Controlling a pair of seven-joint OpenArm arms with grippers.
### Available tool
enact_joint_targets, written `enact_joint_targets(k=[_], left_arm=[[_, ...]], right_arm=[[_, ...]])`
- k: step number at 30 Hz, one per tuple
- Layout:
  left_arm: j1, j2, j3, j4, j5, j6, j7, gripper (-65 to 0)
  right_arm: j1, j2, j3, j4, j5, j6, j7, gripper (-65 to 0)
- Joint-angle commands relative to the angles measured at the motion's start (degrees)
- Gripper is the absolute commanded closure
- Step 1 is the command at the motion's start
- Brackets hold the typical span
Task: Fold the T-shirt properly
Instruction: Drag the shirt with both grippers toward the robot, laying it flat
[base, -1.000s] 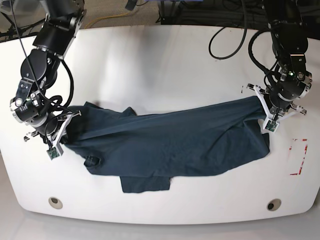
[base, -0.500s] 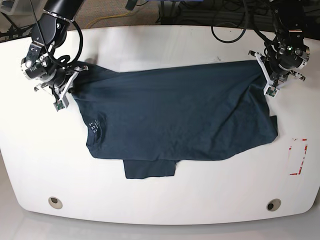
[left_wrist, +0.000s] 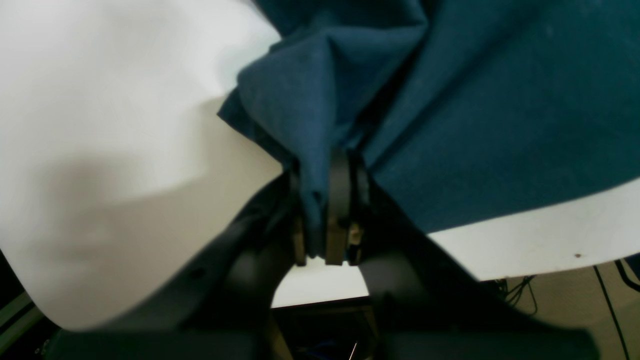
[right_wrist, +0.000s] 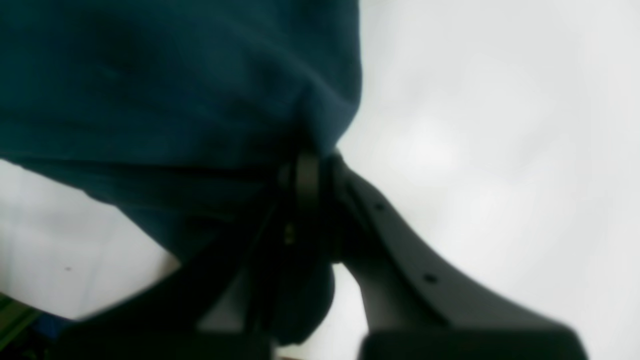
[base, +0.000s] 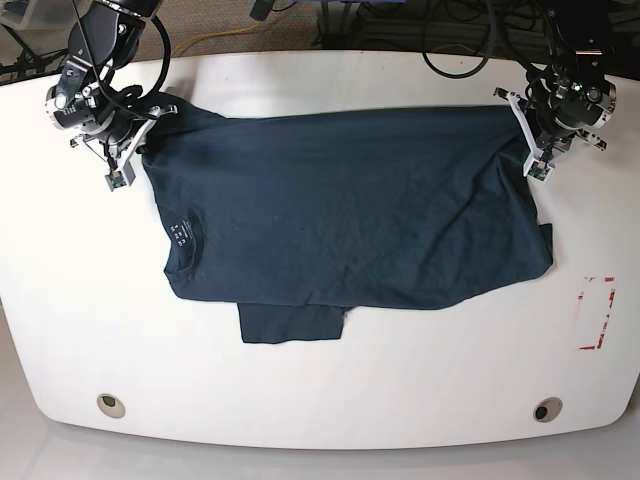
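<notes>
I find the T-shirt (base: 350, 210) spread nearly flat across the far half of the white counter (base: 330, 400), lying sideways with its neck opening toward the base view's left and one sleeve poking out from the near edge. Small white print shows inside the neck.

The right pincer (base: 118, 160), at the far left corner in the base view, is pressed together on a bunched corner of the cloth; its wrist view shows the fabric gathered into the jaws (right_wrist: 305, 170).

The left pincer (base: 533, 150), at the far right corner, is likewise pinching the shirt's edge; its wrist view shows a fold of cloth clamped between the fingers (left_wrist: 340, 200), the counter's edge just below.

A red marking (base: 597, 313) sits on the counter beyond the shirt's right side, apart from it. Two round fittings (base: 111, 405) sit near the counter's front edge.
</notes>
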Motion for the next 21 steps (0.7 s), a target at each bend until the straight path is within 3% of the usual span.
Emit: enact_joint_targets(k=[1,3,7,9,11,14,21], left_arm=[[-0.3,-0.9,-0.6,1.0,1.6,0.4,0.2,-1.3],[-0.3,-0.9,-0.6,1.0,1.5,0.4,0.2,-6.3],[0.8,-0.9,-0.6,1.0,1.2,-0.3,0.2,-31.7],[1.1,-0.9,-0.7,1.0,1.2,-3.7,0.2,-44.4],[1.7,-0.9,-2.0,1.0,1.3,-8.5,0.2,-51.5],[3.2,-0.7,-7.7,1.0,1.3,-15.5,0.2,-51.7],[2.2,-0.5,-19.3,0.7,0.8,-15.5,0.2,-51.7]], right_arm=[[-0.4,1.0,0.4,1.2,-0.7,-0.3,0.8,0.0],[-0.5,1.0,0.4,1.2,-0.7,-0.3,0.8,0.0],[-0.6,0.8,0.4,1.2,-0.7,-0.3,0.8,0.0],[-0.6,0.7,0.4,1.2,-0.7,-0.3,0.8,0.0],[-0.6,0.7,0.3,1.2,-0.7,-0.3,0.8,0.0],[-0.5,0.7,0.2,1.2,-0.7,-0.3,0.8,0.0],[-0.4,0.7,0.2,1.0,-0.6,-0.3,0.9,0.0]])
